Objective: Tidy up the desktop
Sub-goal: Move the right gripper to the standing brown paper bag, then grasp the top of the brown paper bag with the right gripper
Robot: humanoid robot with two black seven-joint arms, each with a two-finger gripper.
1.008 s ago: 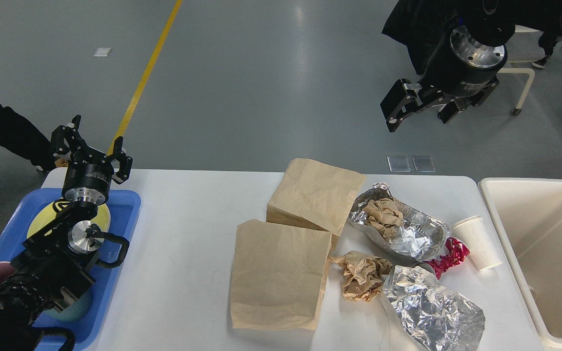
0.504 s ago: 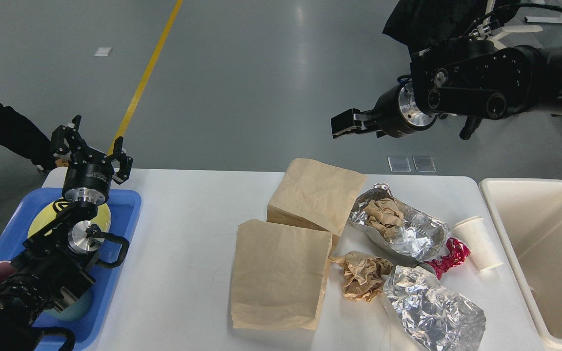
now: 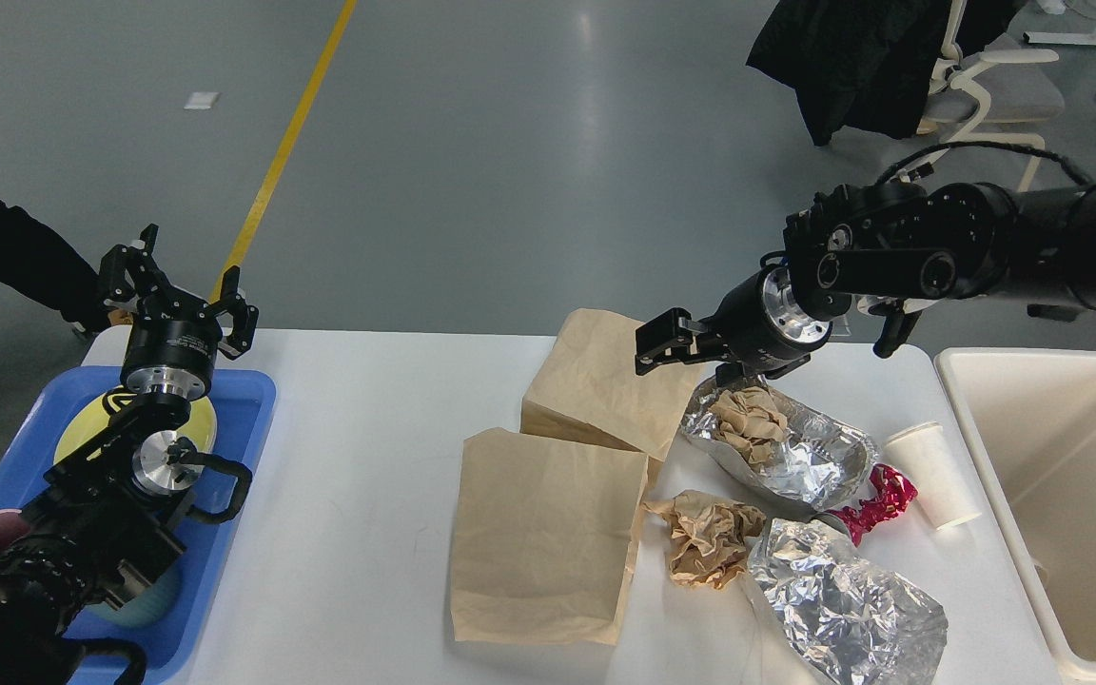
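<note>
My R gripper (image 3: 655, 344) hovers over far paper bag (image 3: 610, 381) on the surface (image 3: 367, 457), fingers' gap unclear; L gripper (image 3: 177, 285) fingers wide.

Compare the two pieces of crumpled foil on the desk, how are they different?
The far foil piece is shaped like an open boat cradling a brown paper wad; the near foil piece is a closed crumpled sheet holding nothing visible. The far one lies mid-desktop below the right gripper; the near one lies at the front edge. Both are shiny, wrinkled silver.
</note>
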